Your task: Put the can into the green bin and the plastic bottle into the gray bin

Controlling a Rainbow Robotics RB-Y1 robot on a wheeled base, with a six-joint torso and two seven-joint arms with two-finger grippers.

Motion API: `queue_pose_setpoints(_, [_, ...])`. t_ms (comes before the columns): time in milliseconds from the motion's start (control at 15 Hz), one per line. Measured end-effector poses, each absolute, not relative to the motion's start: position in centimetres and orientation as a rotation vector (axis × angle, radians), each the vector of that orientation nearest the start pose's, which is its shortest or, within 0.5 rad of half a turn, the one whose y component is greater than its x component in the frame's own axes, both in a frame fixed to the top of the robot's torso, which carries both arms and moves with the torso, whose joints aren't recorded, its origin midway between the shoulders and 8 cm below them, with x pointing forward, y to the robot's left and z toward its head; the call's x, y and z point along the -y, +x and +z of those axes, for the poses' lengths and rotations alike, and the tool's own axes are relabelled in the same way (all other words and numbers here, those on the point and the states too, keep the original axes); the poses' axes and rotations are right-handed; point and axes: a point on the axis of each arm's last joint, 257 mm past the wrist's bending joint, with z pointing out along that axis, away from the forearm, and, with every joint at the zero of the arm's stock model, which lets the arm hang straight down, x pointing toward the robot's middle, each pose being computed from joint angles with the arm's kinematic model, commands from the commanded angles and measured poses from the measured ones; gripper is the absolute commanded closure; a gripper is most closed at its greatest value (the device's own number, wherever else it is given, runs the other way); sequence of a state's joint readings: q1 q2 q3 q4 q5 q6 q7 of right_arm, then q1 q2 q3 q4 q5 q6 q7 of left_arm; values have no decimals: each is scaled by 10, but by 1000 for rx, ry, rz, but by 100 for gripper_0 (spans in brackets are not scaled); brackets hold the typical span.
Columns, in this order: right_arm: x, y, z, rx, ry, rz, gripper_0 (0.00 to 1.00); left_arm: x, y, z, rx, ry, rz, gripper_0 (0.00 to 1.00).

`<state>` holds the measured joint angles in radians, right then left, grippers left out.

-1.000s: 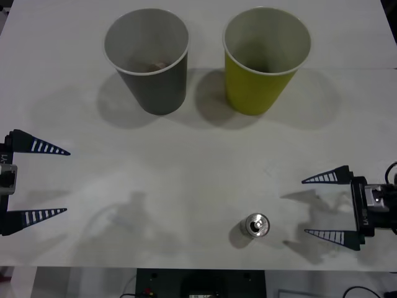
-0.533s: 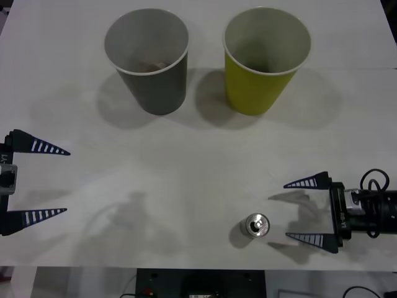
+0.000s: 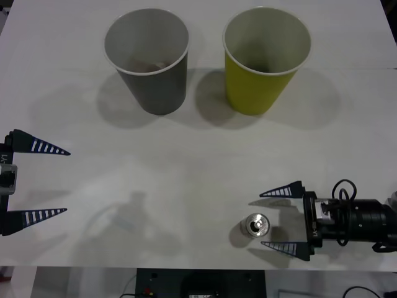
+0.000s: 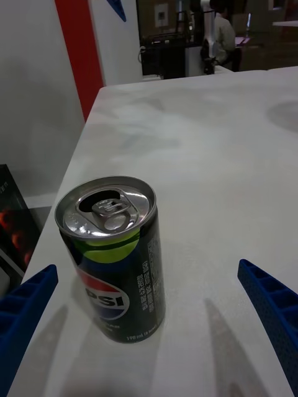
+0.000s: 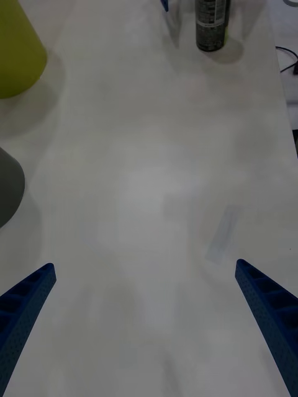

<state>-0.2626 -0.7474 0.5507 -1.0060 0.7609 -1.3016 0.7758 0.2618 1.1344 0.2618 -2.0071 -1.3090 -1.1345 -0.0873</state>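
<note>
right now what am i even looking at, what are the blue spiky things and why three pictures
It is a two-armed robot at a white table. The blue ribbed spikes are the fingers of its grippers.

The wide picture comes from a camera above the arms, looking down. The two tall pictures come from cameras on the wrists, so each shows its own two fingers at the bottom corners.

On the table stand a dark gray bin and a yellow-green one, the green bin, both large paper cups. Near the front edge stands the can, small and upright.

The right gripper is open right beside the can, fingers either side of its line, not touching it. The left gripper waits open at the table's left side. Nothing is held.
</note>
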Motion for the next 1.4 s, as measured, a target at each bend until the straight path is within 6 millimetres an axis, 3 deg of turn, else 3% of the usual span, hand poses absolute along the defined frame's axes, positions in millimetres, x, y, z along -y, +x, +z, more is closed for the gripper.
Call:
queue_pose_setpoints(267, [131, 341, -330, -1206, -1411, 805, 0, -286, 341, -167, -1444, 1762, -118, 0])
queue_pose_setpoints(533, [121, 340, -335, -1193, -1420, 799, 0, -286, 341, -167, -1444, 1762, -118, 0])
queue_pose_setpoints(600, [121, 338, -335, -1191, -1423, 800, 45, -286, 341, -167, -1444, 1762, -118, 0])
queue_pose_setpoints(667, [120, 338, -336, -1186, -1425, 797, 99, -286, 341, -167, -1444, 1762, -118, 0])
queue_pose_setpoints(1400, [119, 339, -333, -1191, -1409, 807, 100, -286, 341, -167, -1444, 1762, -118, 0])
